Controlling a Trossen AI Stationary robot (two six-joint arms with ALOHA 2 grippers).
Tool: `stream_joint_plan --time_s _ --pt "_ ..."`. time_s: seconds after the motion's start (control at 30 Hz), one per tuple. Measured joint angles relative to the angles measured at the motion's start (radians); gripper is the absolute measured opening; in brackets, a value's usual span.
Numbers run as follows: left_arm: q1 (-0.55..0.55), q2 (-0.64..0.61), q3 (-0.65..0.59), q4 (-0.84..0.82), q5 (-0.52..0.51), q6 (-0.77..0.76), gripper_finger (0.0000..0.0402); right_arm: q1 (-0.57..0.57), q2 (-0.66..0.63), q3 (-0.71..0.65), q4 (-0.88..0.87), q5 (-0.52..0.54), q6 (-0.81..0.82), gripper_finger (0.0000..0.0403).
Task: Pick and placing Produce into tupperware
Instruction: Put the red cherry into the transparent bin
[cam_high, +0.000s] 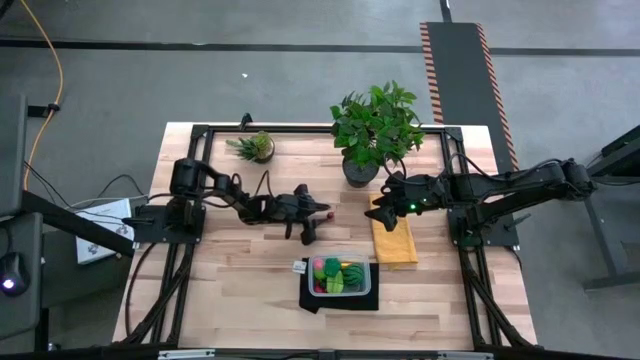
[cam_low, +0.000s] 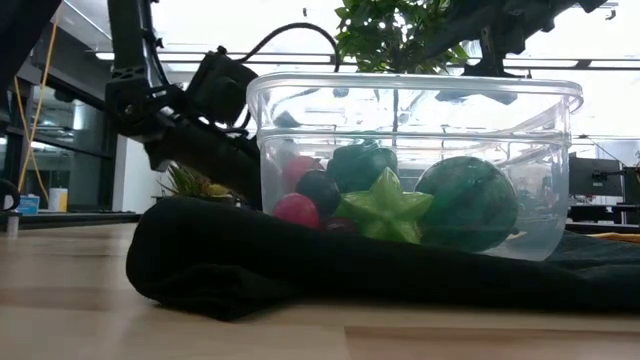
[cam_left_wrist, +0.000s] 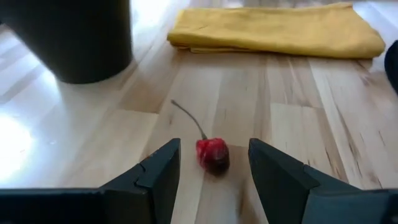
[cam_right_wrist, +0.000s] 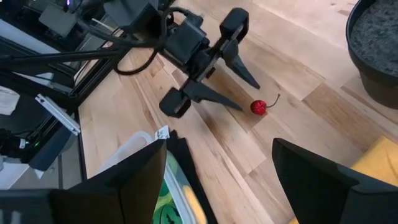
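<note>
So, a fair bit is hard to read here. From the low view the tupperware (cam_low: 415, 165) blocks most of the table behind it, and both arms show only as dark shapes up top. The black mat (cam_low: 330, 262) under it bunches up in front, hiding the container's base. From above, the little red cherry (cam_high: 328, 214) is barely a speck past the left gripper's fingertips, and the far edge of the big pot (cam_left_wrist: 74, 37) is cut off in the left wrist view.

Going left to right: the left arm reaches in across the wood table (cam_high: 240, 290), and the left gripper (cam_left_wrist: 214, 163) sits low with its fingers spread, the cherry lying on the boards right between the tips, not pinched. Its thin stem points off toward the pot.

The tupperware sits near the front edge of the table, middle-ish. Inside it I can make out a green star-shaped fruit (cam_low: 387, 206), a big dark green round one (cam_low: 468, 202), a pink-red ball (cam_low: 297, 210), a dark berry (cam_low: 319, 188) and another green piece (cam_low: 362, 163) behind; the top view adds something yellow (cam_high: 334, 266).

Further right, the right arm stretches in from its side, and the right gripper (cam_right_wrist: 217, 171) hovers over the yellow cloth (cam_high: 394, 237) beside the large potted plant (cam_high: 375, 125), fingers wide apart and holding nothing.
</note>
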Motion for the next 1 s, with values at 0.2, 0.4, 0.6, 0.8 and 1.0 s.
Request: stream_joint_plan --time_s 0.2,0.4,0.6,0.8,1.0 --pt "0.000 0.054 0.086 -0.069 0.022 0.004 0.0179 0.000 0.000 0.000 0.002 0.004 0.015 0.0282" --pt "0.000 0.058 0.108 -0.089 0.017 0.008 0.0179 0.000 0.000 0.000 0.002 -0.001 0.019 0.0282" --pt "0.000 0.058 0.108 -0.140 0.014 0.007 0.0179 0.000 0.000 0.000 0.002 -0.002 0.015 0.0282" --pt "0.000 0.058 0.108 -0.138 -0.004 0.022 0.0179 0.000 0.000 0.000 0.002 -0.002 0.012 0.0282" --pt "0.000 0.058 0.108 -0.139 -0.004 0.022 0.0171 0.000 0.000 0.000 0.001 -0.002 0.010 0.0282"
